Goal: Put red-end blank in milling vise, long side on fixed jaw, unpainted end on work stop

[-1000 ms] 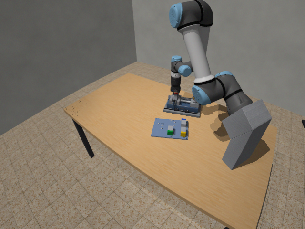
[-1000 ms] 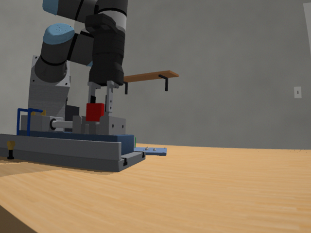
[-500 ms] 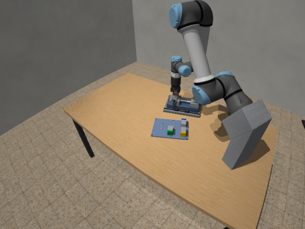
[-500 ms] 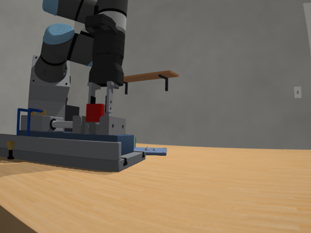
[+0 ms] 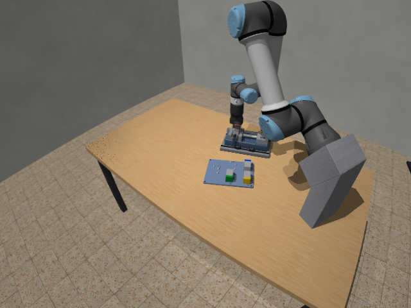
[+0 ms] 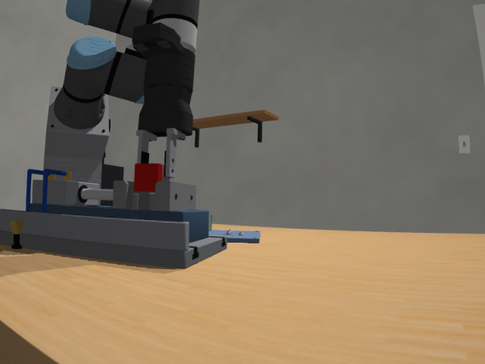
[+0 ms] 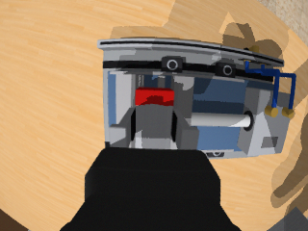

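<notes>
Top: looking obliquely down from high up, well apart from the gripper [image 5: 236, 129] [image 6: 157, 174] [image 7: 154, 128], facing it across the plate [image 5: 212, 177] [image 6: 250, 236]. Exterior: looking nearly level from low above the table [image 5: 166, 139] [image 6: 313, 293] [image 7: 48, 96], nearer, on the gripper's side away from the plate. Wrist: looking down from just above the gripper, closest. Shared by top and exterior: plate beyond or before the gripper, and vise [image 5: 248, 145] [image 6: 98, 230] [image 7: 218, 91] below.

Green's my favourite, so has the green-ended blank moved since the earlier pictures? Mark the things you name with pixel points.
No, the green-ended blank [image 5: 229, 175] [image 6: 211, 221] sits in the same spot on the blue plate [image 5: 211, 177] [image 6: 250, 236].
</notes>
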{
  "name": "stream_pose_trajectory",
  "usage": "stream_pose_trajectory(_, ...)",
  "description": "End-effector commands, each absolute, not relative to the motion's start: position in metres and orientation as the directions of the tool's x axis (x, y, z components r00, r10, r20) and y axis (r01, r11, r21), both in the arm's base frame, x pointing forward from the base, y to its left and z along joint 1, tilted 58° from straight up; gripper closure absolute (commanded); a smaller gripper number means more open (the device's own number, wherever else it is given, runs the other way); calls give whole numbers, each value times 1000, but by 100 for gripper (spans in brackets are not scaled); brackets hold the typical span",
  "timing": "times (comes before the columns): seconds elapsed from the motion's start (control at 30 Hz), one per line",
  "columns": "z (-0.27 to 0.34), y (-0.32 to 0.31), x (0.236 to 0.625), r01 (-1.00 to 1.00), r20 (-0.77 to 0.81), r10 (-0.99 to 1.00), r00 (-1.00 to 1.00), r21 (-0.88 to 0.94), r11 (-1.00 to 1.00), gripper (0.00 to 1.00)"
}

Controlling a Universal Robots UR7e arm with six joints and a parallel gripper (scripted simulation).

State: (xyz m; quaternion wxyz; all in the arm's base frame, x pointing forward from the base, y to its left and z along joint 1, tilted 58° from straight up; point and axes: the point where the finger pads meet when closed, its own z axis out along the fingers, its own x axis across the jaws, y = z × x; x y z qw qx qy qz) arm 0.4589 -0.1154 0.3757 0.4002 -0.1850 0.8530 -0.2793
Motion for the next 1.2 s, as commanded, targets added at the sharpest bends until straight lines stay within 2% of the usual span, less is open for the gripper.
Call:
stream_pose_trajectory(0.0,376,-114,459,-92,-580,-540,-610,-625,775,100)
stream_pose_trajectory(1.17,374,-108,461,-92,-580,-540,-610,-625,775,100)
